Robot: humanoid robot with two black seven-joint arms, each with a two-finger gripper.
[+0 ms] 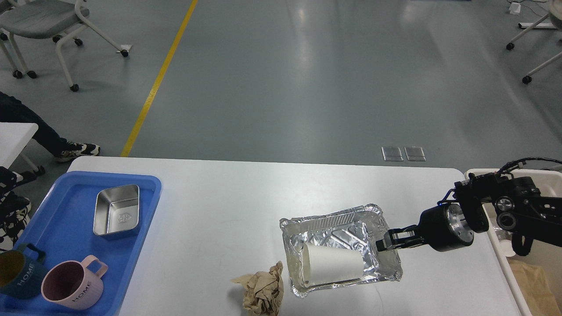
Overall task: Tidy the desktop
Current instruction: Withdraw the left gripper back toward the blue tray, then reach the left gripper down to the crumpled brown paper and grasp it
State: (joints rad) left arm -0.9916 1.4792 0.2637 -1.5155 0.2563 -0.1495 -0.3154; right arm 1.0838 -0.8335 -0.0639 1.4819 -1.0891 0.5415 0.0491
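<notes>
The white desktop [228, 197] fills the lower half of the head view. Above its right half hangs a crinkled foil tray [333, 224] with a white paper cup [331, 265] on its side inside. My right gripper [384, 243] is shut on the foil tray's right rim, its arm reaching in from the right. A crumpled ball of brown paper [263, 289] rests just left of the foil tray. Only dark parts of my left arm [11, 206] show at the left edge; its fingers cannot be made out.
A blue tray [66, 228] at the left holds a steel box [117, 210], a pink mug [72, 285] and a dark blue mug [15, 272]. A white bin [509, 272] stands off the desktop's right edge. Chairs and a person's leg are beyond the desk.
</notes>
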